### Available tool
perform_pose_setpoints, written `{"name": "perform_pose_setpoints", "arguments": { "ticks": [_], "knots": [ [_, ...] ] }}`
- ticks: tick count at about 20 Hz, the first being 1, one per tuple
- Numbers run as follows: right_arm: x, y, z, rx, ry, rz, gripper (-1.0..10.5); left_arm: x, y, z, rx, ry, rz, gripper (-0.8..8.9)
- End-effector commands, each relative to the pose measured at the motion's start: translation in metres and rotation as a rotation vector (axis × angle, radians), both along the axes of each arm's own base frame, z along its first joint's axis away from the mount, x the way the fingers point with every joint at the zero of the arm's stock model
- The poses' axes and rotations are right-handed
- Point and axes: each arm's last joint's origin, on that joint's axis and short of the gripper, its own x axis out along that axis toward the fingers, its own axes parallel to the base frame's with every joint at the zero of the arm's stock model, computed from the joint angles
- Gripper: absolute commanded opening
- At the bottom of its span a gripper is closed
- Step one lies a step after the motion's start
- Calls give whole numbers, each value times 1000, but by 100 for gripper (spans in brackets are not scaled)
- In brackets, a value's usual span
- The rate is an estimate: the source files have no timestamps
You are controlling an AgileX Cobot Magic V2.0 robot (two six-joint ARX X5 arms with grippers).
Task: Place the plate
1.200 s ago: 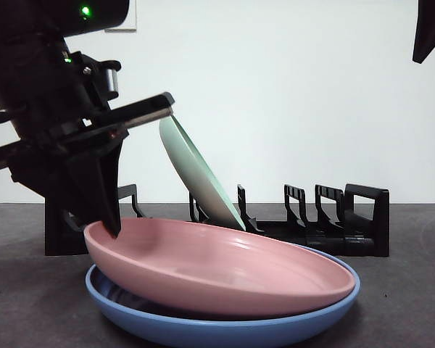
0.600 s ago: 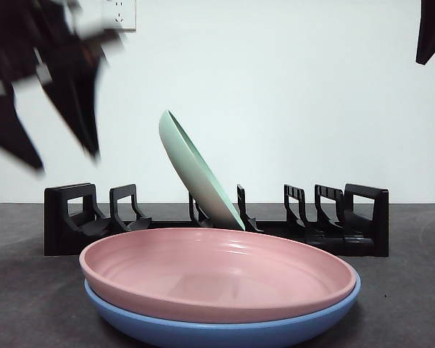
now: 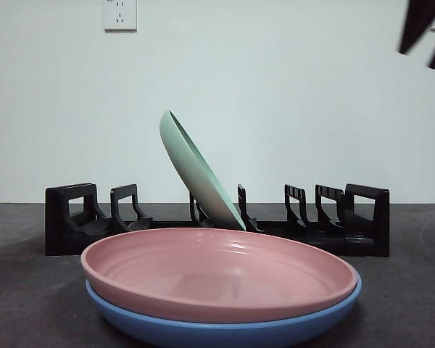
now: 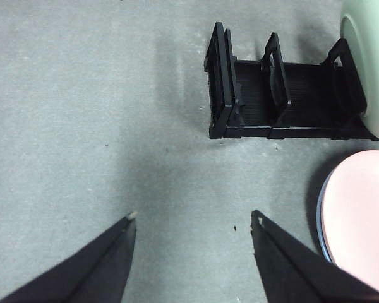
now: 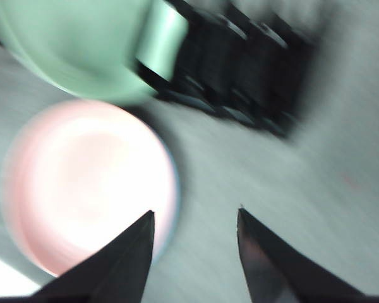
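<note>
A pink plate (image 3: 217, 272) lies flat, nested in a blue plate (image 3: 225, 335) at the table's front. Behind them a pale green plate (image 3: 196, 170) leans in a slot of the black rack (image 3: 362, 221). My left gripper (image 4: 194, 216) hangs open over bare grey table, beside the rack's end (image 4: 271, 107) and clear of the pink plate (image 4: 360, 214). My right gripper (image 5: 195, 212) is open and empty above the table, with the pink plate (image 5: 88, 189) and green plate (image 5: 69, 50) blurred below it. In the front view it shows as black tips (image 3: 420, 54) at the top right.
The rack (image 5: 240, 69) has several empty slots on both sides of the green plate (image 4: 372, 63). A wall socket (image 3: 119, 14) sits high on the white wall behind.
The left gripper let go of the pink plate's rim and rose out of the front view. The pink plate settled level on the blue one. The right gripper's tips shifted at the top right.
</note>
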Motion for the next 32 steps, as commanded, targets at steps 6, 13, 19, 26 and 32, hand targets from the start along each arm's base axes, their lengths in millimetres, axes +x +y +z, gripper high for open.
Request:
{"name": "perform_pose_setpoints", "arguments": {
  "ticks": [6,13,19,26,32],
  "knots": [
    [45,59,15,191,15,135,208,2,0,4,-9,-19,4,290],
    [109,132,11,184,52,229,211,2,0,4,-43,-15,34,290],
    [142,170,-9,200,81,240,211,2,0,4,-47,-13,38,290],
    [152,196,-38,192,123,267,211,2,0,4,-47,-13,38,290],
    [152,205,-47,190,140,272,119,2,0,4,-47,-13,38,290]
  ]
}}
